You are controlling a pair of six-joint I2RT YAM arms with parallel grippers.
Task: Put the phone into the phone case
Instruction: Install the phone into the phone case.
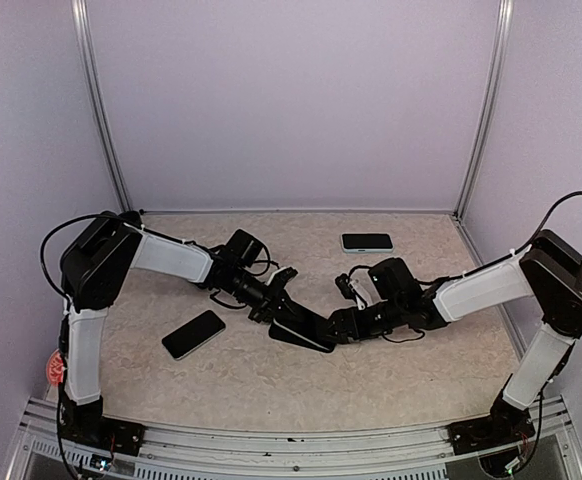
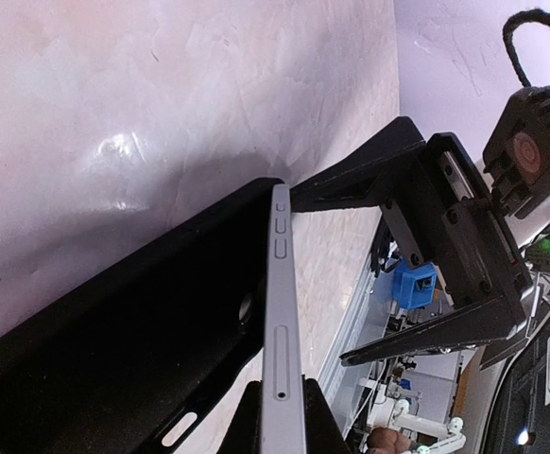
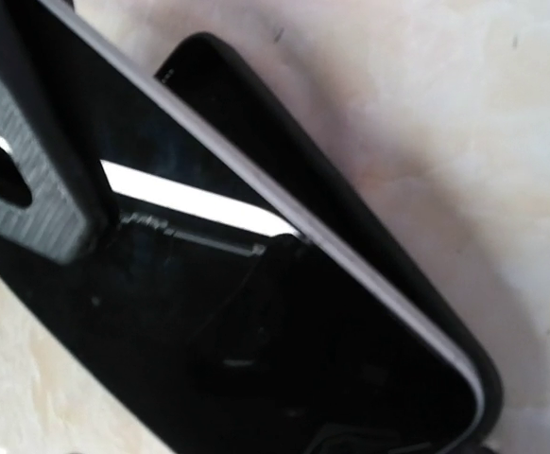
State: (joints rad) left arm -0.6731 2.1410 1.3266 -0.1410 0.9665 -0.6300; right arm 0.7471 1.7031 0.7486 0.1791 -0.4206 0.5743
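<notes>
A grey-edged phone [image 2: 281,322] with a dark screen [image 3: 256,322] is held tilted at the table's middle [image 1: 306,333]. One long edge meets the black phone case [image 2: 114,350], which lies under it; the case rim shows beyond the phone's edge [image 3: 417,274]. My left gripper [image 2: 280,427] is shut on the phone's flat faces; in the top view it [image 1: 281,312] comes in from the left. My right gripper [image 2: 318,279] is open, with its fingers spread at the phone's far end. From the top it [image 1: 337,330] sits at the right end of phone and case.
A second black phone [image 1: 193,333] lies flat on the table left of the case. A small teal-edged phone [image 1: 367,242] lies near the back wall. The table's metal front rail [image 1: 291,445] runs along the near edge, behind the arm bases.
</notes>
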